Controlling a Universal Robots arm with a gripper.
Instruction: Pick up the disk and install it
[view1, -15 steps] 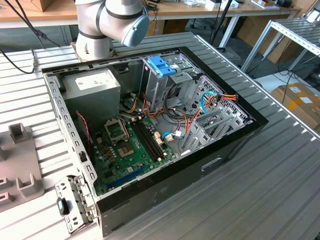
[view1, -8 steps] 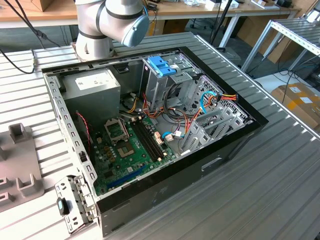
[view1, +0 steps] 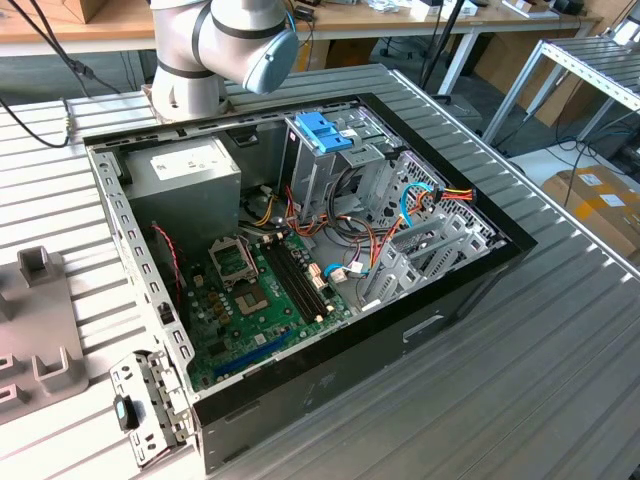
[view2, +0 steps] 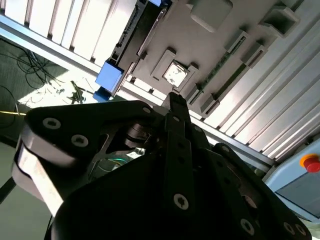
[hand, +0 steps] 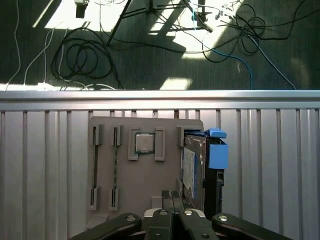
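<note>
Pincer (hand: 172, 196) is hovering clenched and empty over the tabletop (hand: 50, 165), with its fingertips pressed together in both wrist views.

The disk (hand: 192, 167) is standing on edge in a slot of the grey fixture plate (hand: 145, 185). It's just ahead of the pincer and offset to one side, close but not touching. Its blue end tab (hand: 218, 150) is pointing away from the pincer, towards the tabletop's edge. A processor chip (hand: 145, 143) is sitting in its own pocket further ahead, on the other side of the pincer's line.

Step in hand, as I'm reading it: approaching for the pick, nothing grasped yet, so the task is barely under way.

I'm judging that a grasp calls for:
- spreading the jaws first
- shifting sideways until they're straddling the disk's thin upper edge
- staying clear of the slot walls

In the exterior view the open computer case (view1: 400, 340) is lying on the same tabletop. Its grey drive cage (view1: 310, 175), carrying the light-blue bracket (view1: 325, 130), is looking like the install target. I can't place it relative to the pincer.
</note>
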